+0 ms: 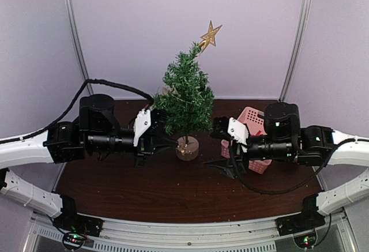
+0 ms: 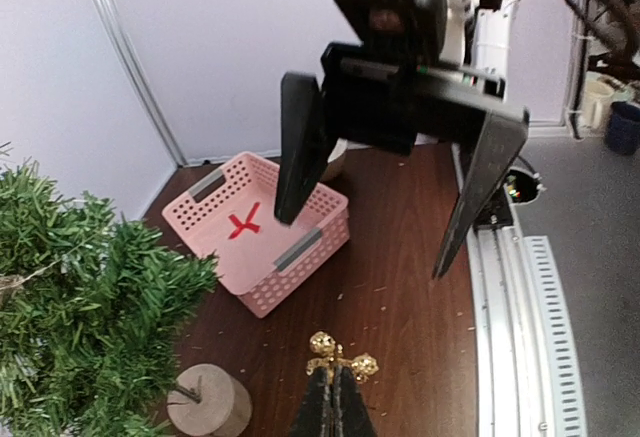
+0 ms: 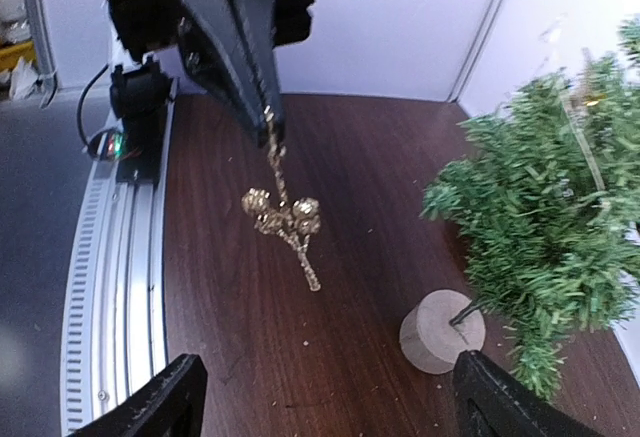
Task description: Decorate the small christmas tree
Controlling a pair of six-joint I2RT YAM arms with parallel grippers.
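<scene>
The left hand [image 3: 268, 107] pinches a glittery gold berry sprig [image 3: 285, 212] while the right hand [image 2: 365, 242] gapes wide and empty, so the hanging step seems in hand: next, ease the sprig into the bristly dark green small christmas tree [image 1: 185, 93], just ahead of the left hand, between both.

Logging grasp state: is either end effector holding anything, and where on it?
The left end effector pinches the gold berry sprig by its upper stem end; right end effector is open, empty.
</scene>
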